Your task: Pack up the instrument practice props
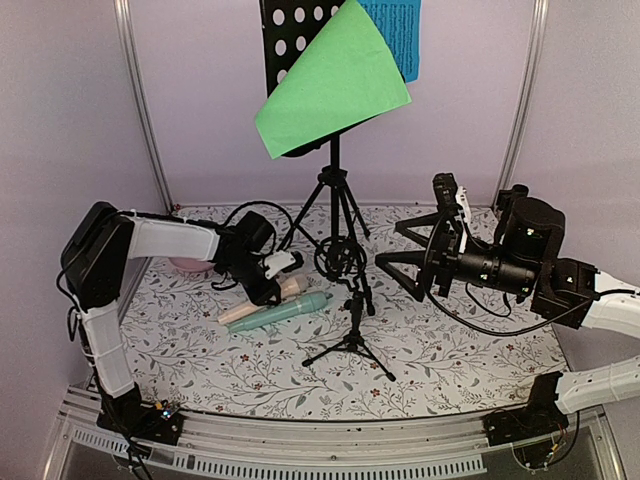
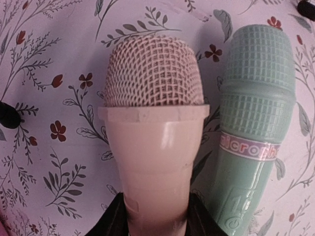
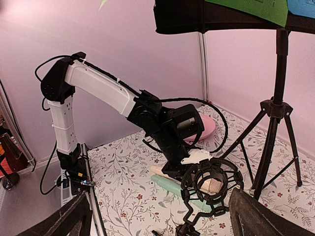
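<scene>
The beige microphone lies on the flowered cloth beside the mint microphone. My left gripper is shut on the beige microphone's handle, with a black finger on each side; the mint microphone touches its right side. A small black microphone tripod with a ring mount stands just right of them. The black perforated music rack stands at the back on tripod legs and holds a green sheet and a blue sheet. My right gripper is open and empty, right of the small tripod.
A pink dish sits behind my left arm near the back left and also shows in the right wrist view. Purple walls with metal posts close in the back and sides. A metal rail runs along the near edge.
</scene>
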{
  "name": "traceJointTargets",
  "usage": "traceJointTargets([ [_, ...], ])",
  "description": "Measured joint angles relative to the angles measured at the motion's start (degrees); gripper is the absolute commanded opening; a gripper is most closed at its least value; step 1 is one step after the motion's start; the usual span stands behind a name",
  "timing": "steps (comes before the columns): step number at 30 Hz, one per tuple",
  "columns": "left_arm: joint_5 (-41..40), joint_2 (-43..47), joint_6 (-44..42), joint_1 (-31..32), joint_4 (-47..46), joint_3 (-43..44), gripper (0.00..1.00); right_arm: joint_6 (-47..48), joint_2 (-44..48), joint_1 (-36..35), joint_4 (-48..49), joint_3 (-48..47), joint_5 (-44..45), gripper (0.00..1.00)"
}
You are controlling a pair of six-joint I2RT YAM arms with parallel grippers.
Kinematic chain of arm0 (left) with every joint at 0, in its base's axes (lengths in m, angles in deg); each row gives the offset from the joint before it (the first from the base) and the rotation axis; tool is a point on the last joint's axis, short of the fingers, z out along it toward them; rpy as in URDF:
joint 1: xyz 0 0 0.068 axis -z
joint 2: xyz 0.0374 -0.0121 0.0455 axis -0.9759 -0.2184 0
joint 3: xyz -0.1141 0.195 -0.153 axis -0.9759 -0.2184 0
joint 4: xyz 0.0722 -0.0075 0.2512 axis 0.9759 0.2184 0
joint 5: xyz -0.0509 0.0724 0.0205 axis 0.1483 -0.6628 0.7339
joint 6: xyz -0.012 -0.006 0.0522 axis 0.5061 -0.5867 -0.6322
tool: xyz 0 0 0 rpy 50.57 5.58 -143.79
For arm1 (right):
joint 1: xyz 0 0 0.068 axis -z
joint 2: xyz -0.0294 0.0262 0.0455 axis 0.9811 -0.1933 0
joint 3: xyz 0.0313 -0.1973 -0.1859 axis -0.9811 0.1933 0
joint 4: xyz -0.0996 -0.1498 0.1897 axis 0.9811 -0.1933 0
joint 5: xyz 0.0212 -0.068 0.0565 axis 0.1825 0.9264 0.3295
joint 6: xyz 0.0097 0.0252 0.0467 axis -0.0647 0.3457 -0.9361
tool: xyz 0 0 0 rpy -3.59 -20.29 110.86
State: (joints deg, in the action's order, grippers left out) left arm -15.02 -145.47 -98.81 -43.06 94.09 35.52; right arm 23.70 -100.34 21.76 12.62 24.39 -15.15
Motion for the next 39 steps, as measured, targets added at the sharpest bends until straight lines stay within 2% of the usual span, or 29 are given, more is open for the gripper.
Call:
traceJointTargets([
  [8,0.09,0.15,0.96,-0.07,-0.66,-0.24,0.56,0.00,0.00,0.00,-0.02,0.00,-0.04,0.99],
  [10,-0.09,1.44,1.25,-0.13,-1.62,-1.22,0.70,0.00,0.00,0.00,-0.02,0.00,-0.07,0.99],
  [13,-0.17,5.40,1.95,-0.17,-3.39,-3.45,0.83,0.00,0.00,0.00,-0.02,0.00,-0.13,0.99],
  [14,-0.07,7.08,2.12,-0.20,-3.98,-4.15,0.96,0.00,0.00,0.00,-0.02,0.00,-0.15,0.99],
  [15,0.04,8.85,2.34,-0.22,-4.68,-4.79,0.99,0.00,0.00,0.00,-0.02,0.00,-0.15,0.99],
  [23,0.44,21.05,4.17,-0.22,-9.16,-7.76,0.99,0.00,0.00,-0.02,-0.02,0.00,-0.15,0.99],
  [27,1.09,30.60,5.79,-0.22,-11.74,-10.88,0.99,0.02,0.00,0.00,-0.02,0.00,-0.15,0.99],
  [34,5.42,50.29,10.36,0.28,-21.55,-18.47,0.99,0.00,0.00,-0.02,-0.02,0.00,-0.15,0.99],
  [39,7.96,57.40,14.14,1.51,-25.97,-19.06,0.95,0.02,0.00,0.00,0.00,0.00,-0.13,0.99],
])
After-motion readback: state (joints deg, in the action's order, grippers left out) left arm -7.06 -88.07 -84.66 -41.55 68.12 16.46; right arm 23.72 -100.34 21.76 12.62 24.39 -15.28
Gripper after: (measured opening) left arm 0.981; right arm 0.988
